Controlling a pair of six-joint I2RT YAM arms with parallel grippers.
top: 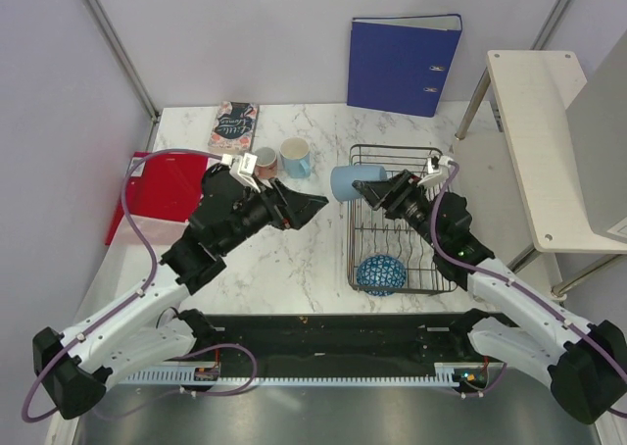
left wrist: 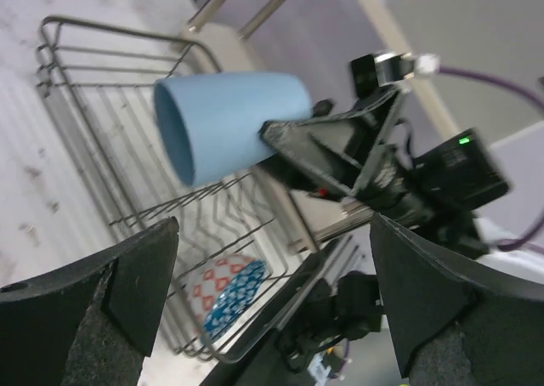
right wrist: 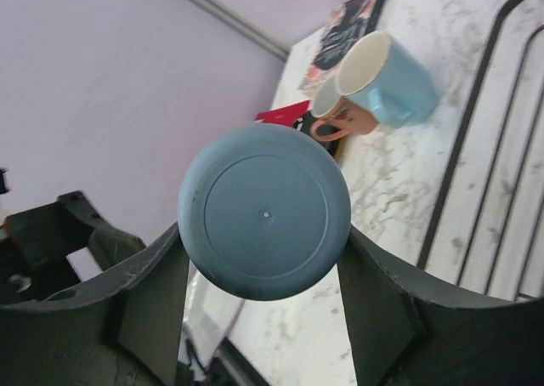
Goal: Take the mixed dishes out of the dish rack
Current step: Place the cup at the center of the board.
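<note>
— Light-blue ceramic mug (top: pixel 345 182): where is it?
— Lying sideways, clenched at its base end by the right pincer (top: pixel 368 188), above the metal wire dish rack (top: pixel 354 259), at its left rim.
— And the left pincer (top: pixel 306 206)?
— Spread wide, empty, near the mug's mouth.

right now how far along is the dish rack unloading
Done: a salmon-orange cup and a blue mug stand on the table, left of the dish rack. In hand: the right gripper holds a light blue mug on its side at the rack's left edge, with the open left gripper facing it. Left: the blue net-patterned bowl sits in the rack.
</note>
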